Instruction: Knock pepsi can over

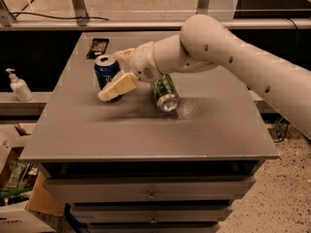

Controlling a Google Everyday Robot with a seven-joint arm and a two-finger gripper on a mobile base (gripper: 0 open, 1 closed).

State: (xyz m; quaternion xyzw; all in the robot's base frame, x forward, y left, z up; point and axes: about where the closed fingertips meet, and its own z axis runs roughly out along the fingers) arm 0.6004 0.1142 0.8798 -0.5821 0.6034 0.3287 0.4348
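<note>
The blue pepsi can point(105, 68) stands upright on the grey table point(146, 130), back left of centre. My gripper point(111, 74) reaches in from the right on a white arm and is open. One cream finger point(117, 86) lies across the can's lower front and the other finger point(124, 53) sits just behind the can's right side. The can is partly between the two fingers and its base is hidden by the front finger.
A green can point(164, 93) lies on its side just right of the gripper, under my wrist. A black flat object point(97, 47) lies at the table's back left. A sanitizer bottle point(17, 85) stands on the left ledge. Cardboard boxes point(19, 203) sit on the floor at lower left.
</note>
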